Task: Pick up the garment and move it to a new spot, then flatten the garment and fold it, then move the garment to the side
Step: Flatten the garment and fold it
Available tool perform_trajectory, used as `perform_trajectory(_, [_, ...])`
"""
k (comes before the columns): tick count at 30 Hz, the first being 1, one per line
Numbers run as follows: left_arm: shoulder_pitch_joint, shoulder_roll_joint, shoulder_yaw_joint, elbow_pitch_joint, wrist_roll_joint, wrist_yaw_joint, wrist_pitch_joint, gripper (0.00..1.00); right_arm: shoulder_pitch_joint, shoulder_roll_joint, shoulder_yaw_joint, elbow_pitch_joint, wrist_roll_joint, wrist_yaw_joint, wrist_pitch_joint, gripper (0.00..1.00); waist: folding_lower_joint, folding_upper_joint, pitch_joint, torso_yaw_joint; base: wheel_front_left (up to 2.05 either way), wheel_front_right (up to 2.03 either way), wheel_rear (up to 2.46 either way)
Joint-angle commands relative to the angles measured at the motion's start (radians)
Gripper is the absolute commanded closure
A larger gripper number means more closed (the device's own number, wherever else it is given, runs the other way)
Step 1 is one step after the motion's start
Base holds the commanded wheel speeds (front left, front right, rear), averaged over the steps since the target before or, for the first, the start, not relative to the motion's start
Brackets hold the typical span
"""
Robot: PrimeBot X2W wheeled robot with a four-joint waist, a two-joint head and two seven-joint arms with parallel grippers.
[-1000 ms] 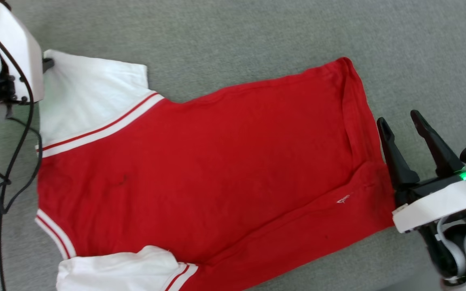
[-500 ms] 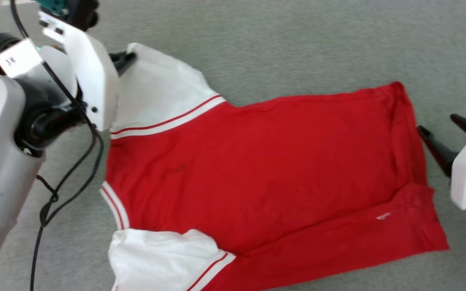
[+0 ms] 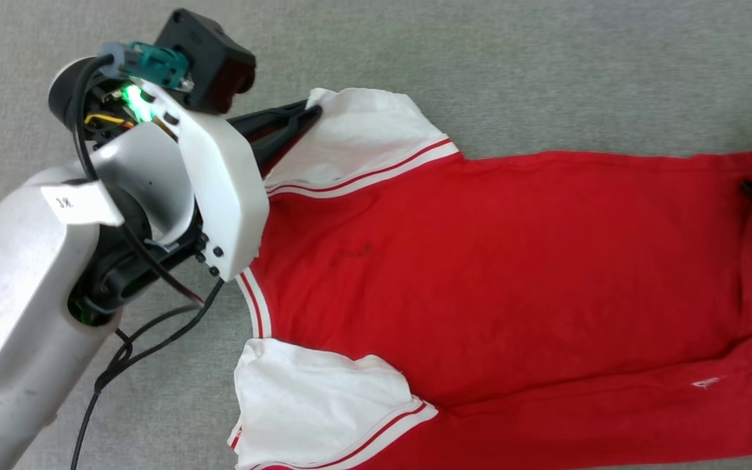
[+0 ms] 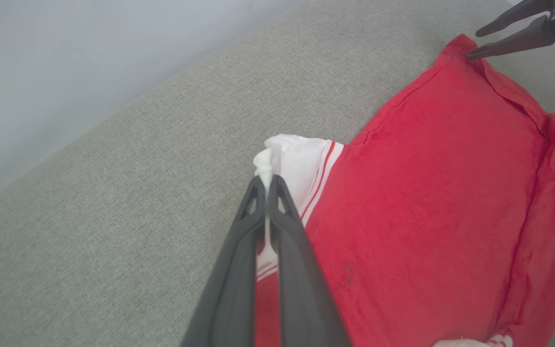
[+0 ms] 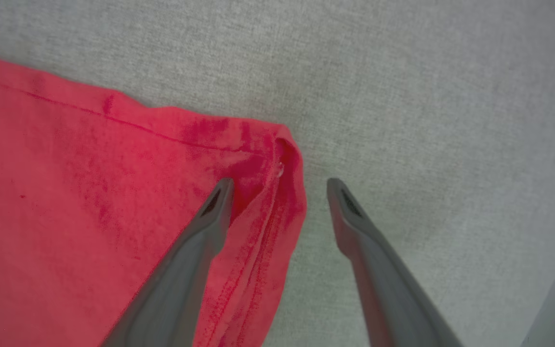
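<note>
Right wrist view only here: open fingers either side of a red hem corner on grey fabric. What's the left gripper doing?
Observer: The left gripper is shut on the edge of a white sleeve of the garment, cloth pinched between its fingertips.
Operator: Is the garment spread out or bunched?
Observer: Spread out, plain red side up, with a fold running along one long side.
Operator: And the second sleeve?
Observer: The other sleeve lies rumpled on the grey surface, untouched.
</note>
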Motion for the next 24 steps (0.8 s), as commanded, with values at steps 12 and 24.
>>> perform_trajectory(12, [0.037,-0.001,-0.005,-0.087,0.009,0.022,-0.026,1.0,0.018,0.001,0.033,0.128,-0.011,-0.001,0.001,0.0,0.0,0.0,0.064,0.059,0.0,0.0,0.0])
perform_trajectory(24, [0.086,0.008,0.013,-0.033,0.006,0.036,-0.081,1.0,0.026,0.006,0.008,0.161,0.024,-0.001,-0.082,1.0,0.0,0.0,0.008,0.049,0.0,0.0,0.0])
